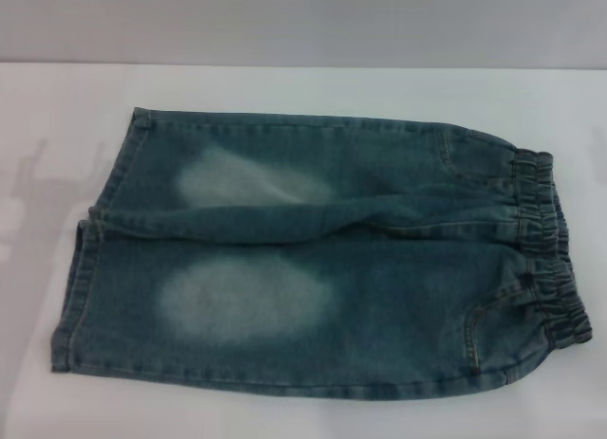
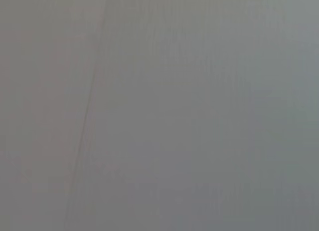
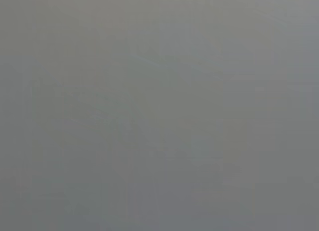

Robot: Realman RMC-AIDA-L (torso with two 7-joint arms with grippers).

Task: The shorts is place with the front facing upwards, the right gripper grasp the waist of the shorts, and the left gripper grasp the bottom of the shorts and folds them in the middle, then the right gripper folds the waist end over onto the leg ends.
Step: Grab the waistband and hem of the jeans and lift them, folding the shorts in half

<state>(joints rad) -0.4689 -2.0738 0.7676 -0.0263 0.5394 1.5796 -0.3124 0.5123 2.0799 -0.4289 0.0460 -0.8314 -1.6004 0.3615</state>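
The blue denim shorts [image 1: 313, 268] lie spread flat, front up, on the white table [image 1: 303, 88] in the head view. Pale faded patches mark both thighs. The gathered elastic waist [image 1: 545, 245] is at the right end. The leg ends [image 1: 95, 249] are at the left, their straight hems side by side. Neither the left gripper nor the right gripper shows in any view. Both wrist views hold only a plain grey surface, with no cloth and no fingers.
White tabletop surrounds the shorts, with a strip of bare surface behind them and to their left. A grey wall [image 1: 303, 22] rises behind the table's far edge. The waistband reaches almost to the right border of the head view.
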